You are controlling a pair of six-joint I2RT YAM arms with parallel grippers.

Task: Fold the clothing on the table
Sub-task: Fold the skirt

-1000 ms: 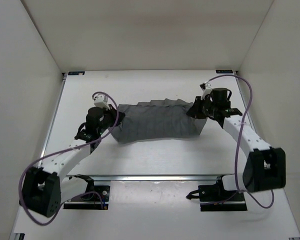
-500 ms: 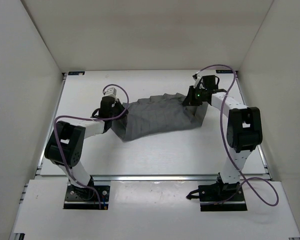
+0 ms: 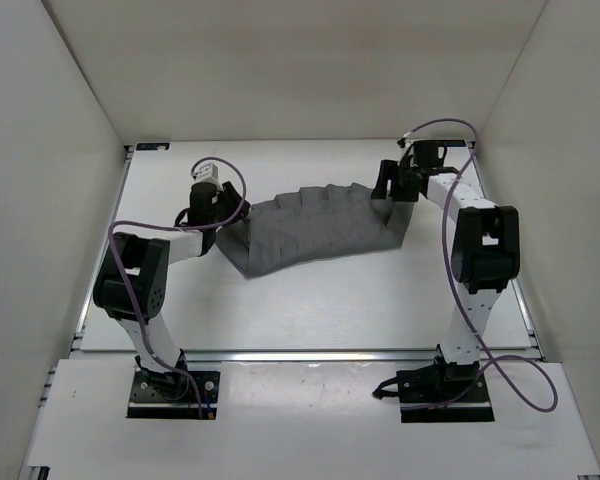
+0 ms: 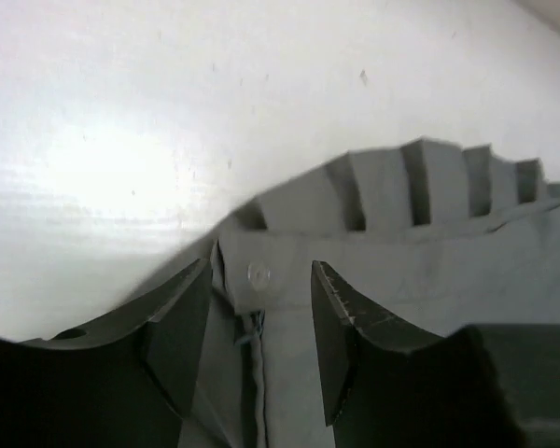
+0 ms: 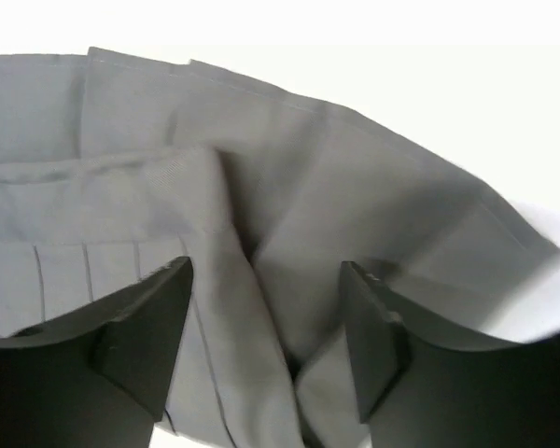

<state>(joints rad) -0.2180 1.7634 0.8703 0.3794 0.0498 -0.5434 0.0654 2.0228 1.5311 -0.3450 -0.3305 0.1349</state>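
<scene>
Toward 12 o'clock of the table [image 3: 310,310], the clothing [image 3: 315,225] lies as a wide pleated band running 9 to 3; it looks doubled over. Left gripper [image 4: 260,271] is at its 9 o'clock end, jaws parted astride the corner with the snap [image 4: 259,273], nothing pinched. Right gripper [image 5: 266,271] is at the 2 o'clock corner, jaws wide, cloth loose beneath. Reads as the end of one fold step: cloth down, both jaws free. The band looks wide, so another fold is probably due. Next move: lift clear without dragging pleats, regrip one end at its edge, carry it across.
</scene>
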